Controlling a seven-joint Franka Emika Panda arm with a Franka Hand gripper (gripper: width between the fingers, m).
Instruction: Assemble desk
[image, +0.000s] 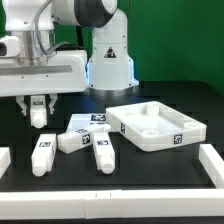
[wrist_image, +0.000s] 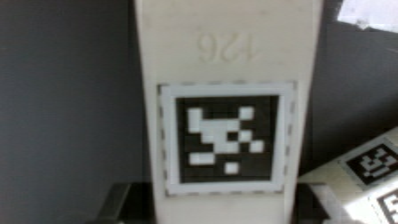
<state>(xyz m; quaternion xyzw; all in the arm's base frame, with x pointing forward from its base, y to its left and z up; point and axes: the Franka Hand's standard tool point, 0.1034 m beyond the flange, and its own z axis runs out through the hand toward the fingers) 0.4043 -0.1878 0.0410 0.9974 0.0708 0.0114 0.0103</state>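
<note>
Inside the pincer (image: 38, 108), a tagged leg (image: 38, 118) is sitting clamped; its blurred embossed digits (wrist_image: 217, 45) are looking like 126.

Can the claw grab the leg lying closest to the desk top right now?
Probably not yet: the claw looks full, gripping another leg; the wanted leg beside the desk top lies uncovered.

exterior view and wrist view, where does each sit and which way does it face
Exterior view: off the arm, looking slightly down across the table; shows arm, gripper, desk top.
Wrist view: on the wrist, close on the held leg and its tag; gripper fingertips visible at the bottom edge.
Shared: the leg in the gripper.
</note>
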